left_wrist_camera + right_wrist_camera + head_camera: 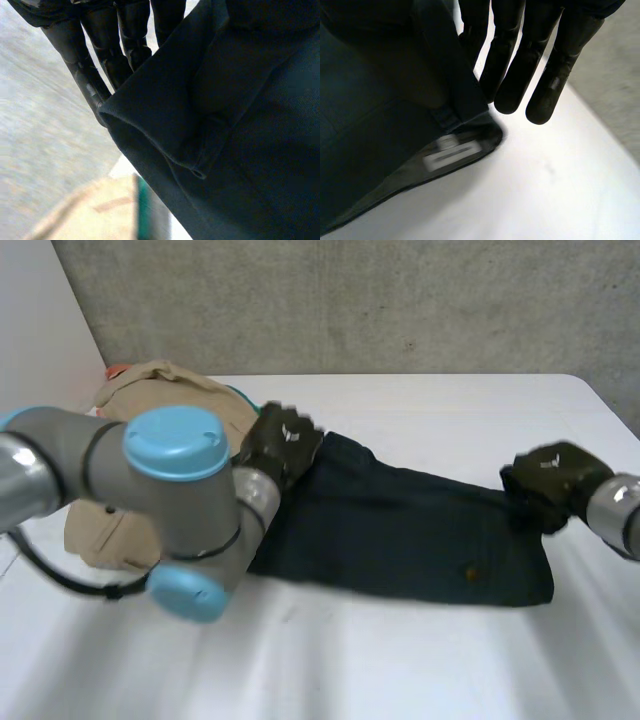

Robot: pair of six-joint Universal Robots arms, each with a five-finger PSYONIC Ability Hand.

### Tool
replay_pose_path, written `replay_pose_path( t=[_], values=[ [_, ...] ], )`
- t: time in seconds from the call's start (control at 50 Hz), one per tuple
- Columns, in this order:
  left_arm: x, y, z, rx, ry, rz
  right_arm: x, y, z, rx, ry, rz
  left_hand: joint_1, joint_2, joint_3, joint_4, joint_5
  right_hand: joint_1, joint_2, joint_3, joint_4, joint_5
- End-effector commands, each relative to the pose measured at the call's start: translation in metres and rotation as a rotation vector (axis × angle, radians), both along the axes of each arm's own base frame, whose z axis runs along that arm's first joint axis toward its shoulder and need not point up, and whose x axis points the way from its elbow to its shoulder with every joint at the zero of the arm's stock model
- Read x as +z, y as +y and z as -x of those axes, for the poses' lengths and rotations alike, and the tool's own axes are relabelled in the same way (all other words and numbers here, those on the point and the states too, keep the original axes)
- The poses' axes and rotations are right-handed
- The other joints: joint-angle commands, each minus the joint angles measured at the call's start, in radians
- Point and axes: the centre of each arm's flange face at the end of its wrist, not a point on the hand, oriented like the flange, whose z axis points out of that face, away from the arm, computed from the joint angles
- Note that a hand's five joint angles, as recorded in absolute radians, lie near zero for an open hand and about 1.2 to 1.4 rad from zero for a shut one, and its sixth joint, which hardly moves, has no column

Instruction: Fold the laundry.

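- The navy garment [400, 530] lies flat mid-desk [420, 660], running from about 10 o'clock to 3 o'clock.
- My left hand [283, 445] is on its 10 o'clock corner and my right hand [552, 478] on the 3 o'clock end. I reckon one at each end is so I can keep it taut for a fold.
- Left wrist cam: my fingers [125, 45] are straight, with a hemmed edge lifted and pinched against the thumb side.
- Right wrist cam: straight fingers [510, 70] again, and a ridge of cloth rises into the hand, so it looks pinched. There's also a white label [452, 152] at the corner lying on the desk, which the head cam misses.
- The head cam is the one that gives the whole layout, plus the beige clothes [160, 390] heaped at 10 o'clock.
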Motion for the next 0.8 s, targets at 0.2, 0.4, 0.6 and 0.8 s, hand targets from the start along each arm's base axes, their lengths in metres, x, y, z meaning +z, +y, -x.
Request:
replay_pose_path(
  t=[0.2,0.4,0.6,0.8],
  values=[
    [-0.072,-0.097,0.042,-0.03,0.055,0.244,-0.056,-0.075,-0.035,-0.136,0.162,0.311,0.274,0.196,0.202,0.193,0.216,0.427,0.227,0.209,0.206,0.228],
    [-0.054,-0.102,0.044,-0.023,0.149,0.326,-0.05,-0.085,-0.049,-0.204,0.146,0.469,-0.947,-1.025,-1.02,-1.028,-1.006,-0.795,-0.995,-1.012,-1.016,-0.994],
    [0.033,-0.064,0.012,-0.016,0.319,0.244,0.017,-0.044,-0.029,-0.189,-0.13,0.337,-0.947,-1.025,-1.02,-1.028,-1.006,-0.795,-0.995,-1.012,-1.016,-0.994],
    [0.012,-0.015,-0.014,-0.024,0.261,0.083,-0.019,-0.002,0.01,-0.247,-0.205,-0.095,-0.947,-1.025,-1.02,-1.028,-1.006,-0.773,-0.973,-0.99,-0.994,-0.972]
  ],
)
